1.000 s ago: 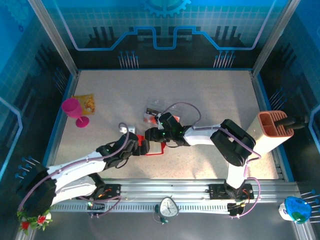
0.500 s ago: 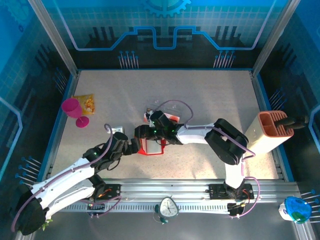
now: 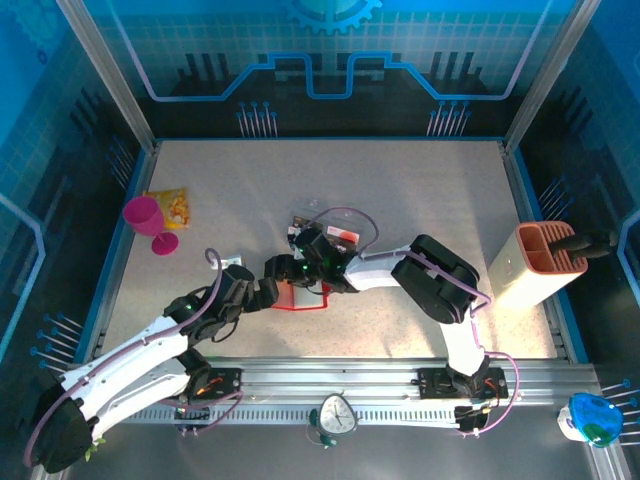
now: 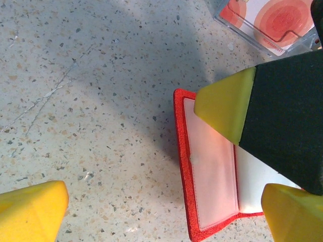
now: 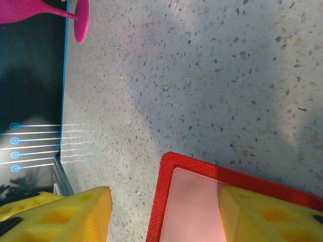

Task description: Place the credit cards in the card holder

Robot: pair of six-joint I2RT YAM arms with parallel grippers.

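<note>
The card holder (image 3: pixel 305 297) lies open on the table, a red wallet with its pale inside (image 4: pixel 212 171) facing up. My left gripper (image 4: pixel 164 204) is open at the wallet's left edge, one finger (image 4: pixel 30 214) above bare table and the other (image 4: pixel 292 212) by the wallet's near corner. My right gripper (image 5: pixel 164 206) is open too, straddling the wallet's corner (image 5: pixel 174 174), and its yellow fingertip (image 4: pixel 224 103) rests on the pale inside. A small pale item (image 3: pixel 237 260) lies left of both grippers; I cannot tell whether it is a credit card.
A clear sleeve with red round marks (image 4: pixel 272 22) lies just beyond the wallet, by a dark-and-red packet (image 3: pixel 303 226). A pink goblet (image 3: pixel 150 225) and a yellow-orange packet (image 3: pixel 170 205) sit at the left. The orange-brown rack (image 3: pixel 548 250) stands far right.
My right gripper has slid left, out over the wallet's left half. My left gripper has drawn back leftward off the wallet, and the wallet has stayed in place.
</note>
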